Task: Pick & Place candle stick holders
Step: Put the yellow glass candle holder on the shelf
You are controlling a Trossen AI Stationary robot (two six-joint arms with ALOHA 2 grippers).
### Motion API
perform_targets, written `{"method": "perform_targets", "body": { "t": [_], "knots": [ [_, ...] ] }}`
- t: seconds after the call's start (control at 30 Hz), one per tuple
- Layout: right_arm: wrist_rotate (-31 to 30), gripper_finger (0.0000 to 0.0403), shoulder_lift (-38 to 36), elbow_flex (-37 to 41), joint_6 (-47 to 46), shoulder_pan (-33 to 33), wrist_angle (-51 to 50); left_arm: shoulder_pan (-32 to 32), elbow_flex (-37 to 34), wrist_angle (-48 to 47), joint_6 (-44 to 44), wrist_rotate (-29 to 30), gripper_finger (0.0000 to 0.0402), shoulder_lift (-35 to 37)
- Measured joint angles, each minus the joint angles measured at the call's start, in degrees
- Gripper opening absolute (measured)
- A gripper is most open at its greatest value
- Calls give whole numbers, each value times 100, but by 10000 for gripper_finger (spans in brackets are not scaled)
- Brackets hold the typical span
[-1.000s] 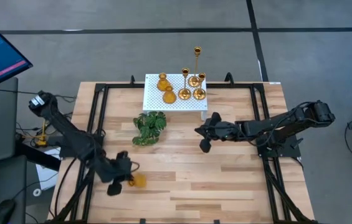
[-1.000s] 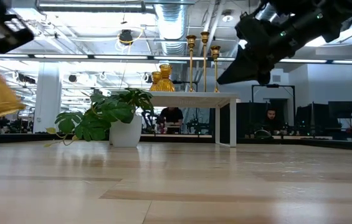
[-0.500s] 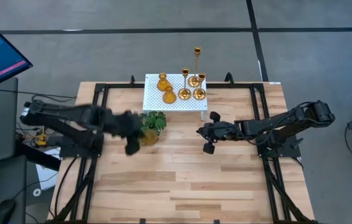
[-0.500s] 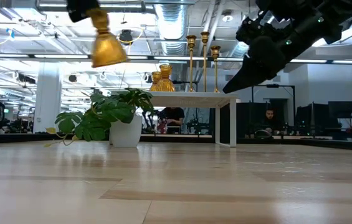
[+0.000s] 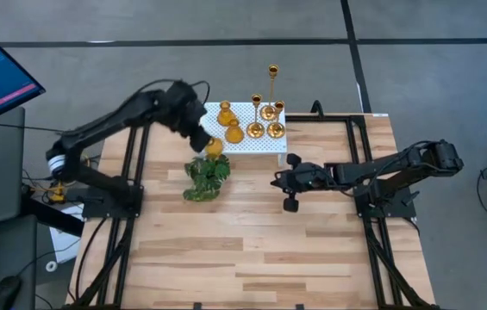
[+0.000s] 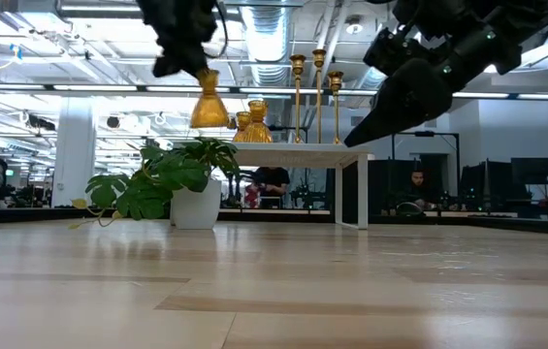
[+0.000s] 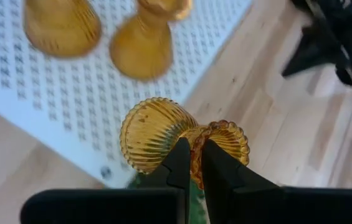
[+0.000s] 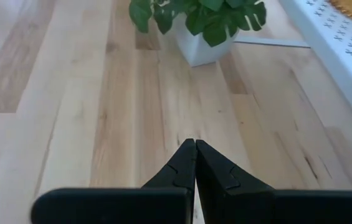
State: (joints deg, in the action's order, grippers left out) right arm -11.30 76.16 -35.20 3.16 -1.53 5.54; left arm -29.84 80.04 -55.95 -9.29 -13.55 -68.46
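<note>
Pinching a short, ribbed amber glass candle stick holder [image 7: 182,140] by its top rim, my left fingers [image 7: 191,163] are clamped on it in the air, at the near-left edge of the white perforated platform [image 5: 213,129], above the green leafy plant in its white pot [image 5: 206,176]. Two squat amber holders [image 5: 229,120] and three tall gold ones [image 5: 267,108] stand on that platform. My right fingers [image 8: 194,163] are pressed together, empty, over the wooden desk [image 5: 252,250] just in front of the platform's right end.
</note>
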Motion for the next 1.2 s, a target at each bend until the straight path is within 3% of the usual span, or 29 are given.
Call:
{"method": "perform_targets", "body": {
  "t": [0.13,0.33,0.83,1.2],
  "knots": [
    [147,0,0,0,-37,-94,-1,-358,458,-49,354,-75,17,-538],
    [226,0,0,2,-67,-266,-39,-414,984,-329,458,-54,18,-992],
    [226,0,0,1,-18,-289,-56,-400,1002,-552,450,561,18,-1074],
    [226,0,0,2,-20,-289,-80,-402,1002,-522,453,622,18,-1074]
  ]
}}
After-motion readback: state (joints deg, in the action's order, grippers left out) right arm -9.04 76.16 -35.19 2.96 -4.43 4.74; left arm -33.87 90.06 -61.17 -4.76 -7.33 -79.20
